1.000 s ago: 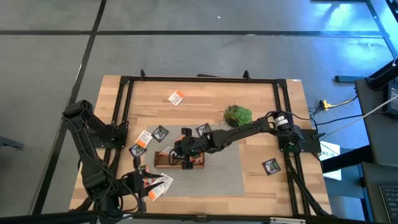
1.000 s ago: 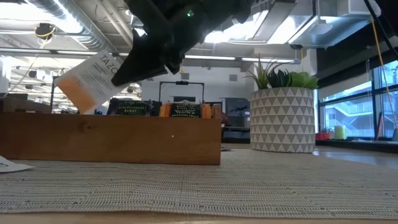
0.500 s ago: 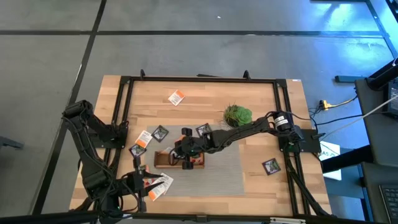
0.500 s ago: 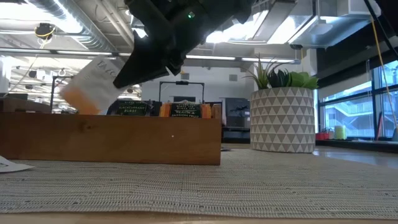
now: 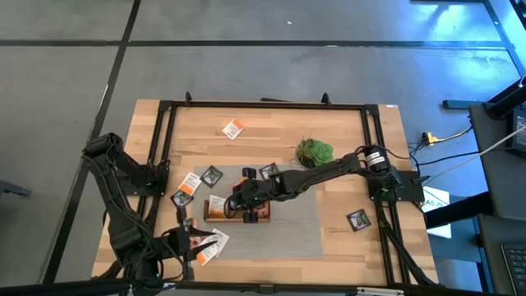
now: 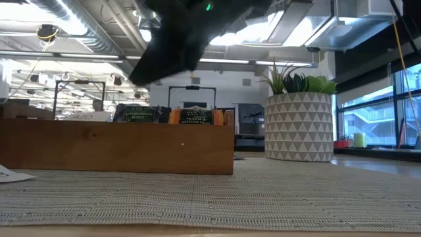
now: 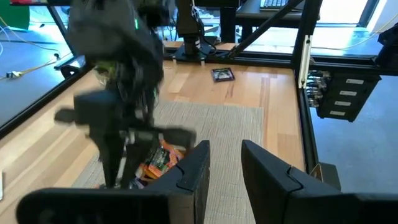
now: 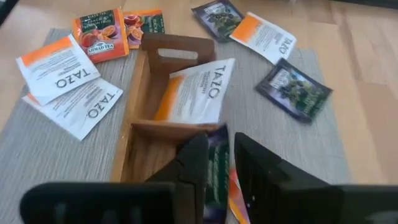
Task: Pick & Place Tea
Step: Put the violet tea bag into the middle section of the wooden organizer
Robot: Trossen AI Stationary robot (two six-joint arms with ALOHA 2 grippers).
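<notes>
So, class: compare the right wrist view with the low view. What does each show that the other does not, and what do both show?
Only the right wrist view: a white-and-orange sachet lying tilted in the tray's end compartment, and loose sachets on the mat.
Only the low view: the potted plant and the room behind.
Both: the wooden tray, with sachets standing in it, and the right end effector above it.

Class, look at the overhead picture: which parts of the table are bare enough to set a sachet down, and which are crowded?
Free: the grey mat between the wooden tray and the lone dark sachet, and the bare wood between the orange-and-white sachet and the plant. Crowded: around the tray, where the right tool hangs, with sachets heaped by the left tool.
</notes>
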